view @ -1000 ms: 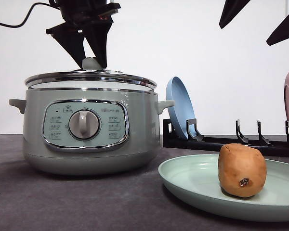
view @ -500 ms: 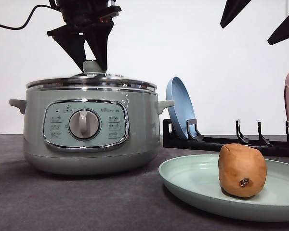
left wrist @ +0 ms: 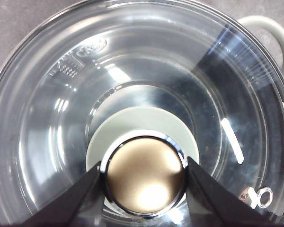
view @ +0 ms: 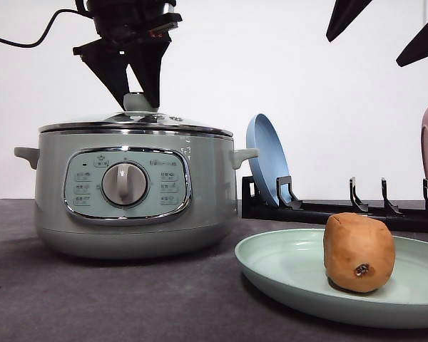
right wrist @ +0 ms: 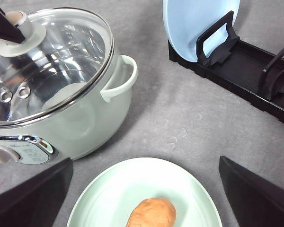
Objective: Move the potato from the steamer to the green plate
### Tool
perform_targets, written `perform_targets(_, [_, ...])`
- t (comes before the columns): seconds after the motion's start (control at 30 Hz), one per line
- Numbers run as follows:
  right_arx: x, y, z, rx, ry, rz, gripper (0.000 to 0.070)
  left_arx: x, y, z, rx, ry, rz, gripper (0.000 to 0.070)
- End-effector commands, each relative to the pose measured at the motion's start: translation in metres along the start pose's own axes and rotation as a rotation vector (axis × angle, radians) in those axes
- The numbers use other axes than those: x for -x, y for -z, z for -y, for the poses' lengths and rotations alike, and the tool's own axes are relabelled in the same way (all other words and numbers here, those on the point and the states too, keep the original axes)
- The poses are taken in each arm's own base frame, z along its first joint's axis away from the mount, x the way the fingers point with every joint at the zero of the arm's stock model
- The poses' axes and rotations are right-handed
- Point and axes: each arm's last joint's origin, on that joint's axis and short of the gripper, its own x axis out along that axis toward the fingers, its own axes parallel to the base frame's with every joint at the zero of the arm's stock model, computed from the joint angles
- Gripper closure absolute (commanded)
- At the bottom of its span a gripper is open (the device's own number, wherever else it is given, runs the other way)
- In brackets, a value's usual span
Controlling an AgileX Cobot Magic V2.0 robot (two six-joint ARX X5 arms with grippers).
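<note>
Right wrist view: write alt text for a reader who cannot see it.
A potato lies on a green plate on a grey table, beside a steamer with its glass lid on. A blue plate stands in a black rack beyond.

Orange-brown potato (view: 359,253), mint-green plate (view: 285,274)

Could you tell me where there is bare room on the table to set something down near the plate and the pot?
Bare grey table lies between the steamer, the green plate and the black dish rack, and in front of the steamer. The plate's near half is free beside the potato. The steamer's top is crowded: the left gripper grips the lid knob.
</note>
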Motion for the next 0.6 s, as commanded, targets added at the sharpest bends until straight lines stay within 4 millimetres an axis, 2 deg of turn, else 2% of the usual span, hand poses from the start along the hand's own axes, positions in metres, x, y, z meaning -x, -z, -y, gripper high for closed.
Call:
perform_targets(0.0, [0.001,-0.003,-0.002,0.014,-0.01,0.01,0.0076,-0.016,-0.007,0.002,-0.006,0.031,-0.019,0.0686])
perform_targets(0.1, [0.001,-0.004,-0.002,0.014,-0.012,0.01,0.0077,-0.017,-0.007,0.005,-0.013,0.034,-0.02,0.056])
perform_targets(0.2, [0.001,-0.003,-0.002,0.014,-0.012,0.009,0.0076,-0.017,-0.007,0.008,-0.017,0.037,-0.021,0.033])
perform_targets(0.27, [0.001,-0.003,-0.002,0.014,-0.012,0.009,0.0077,-0.015,-0.007,0.008,-0.017,0.038,-0.024,0.0216])
perform_targets(0.3, [0.001,-0.003,-0.002,0.014,-0.012,0.009,0.0076,-0.014,-0.006,0.008,-0.017,0.038,-0.024,0.0194])
perform_targets(0.4, [0.001,-0.003,-0.002,0.014,-0.012,0.008,0.0076,-0.007,-0.006,0.009,-0.018,0.036,-0.009,0.0185])
perform_targets(0.57, [0.001,-0.003,-0.002,0.015,-0.012,0.005,0.0077,0.019,-0.005,0.01,-0.022,0.029,0.061,0.0185])
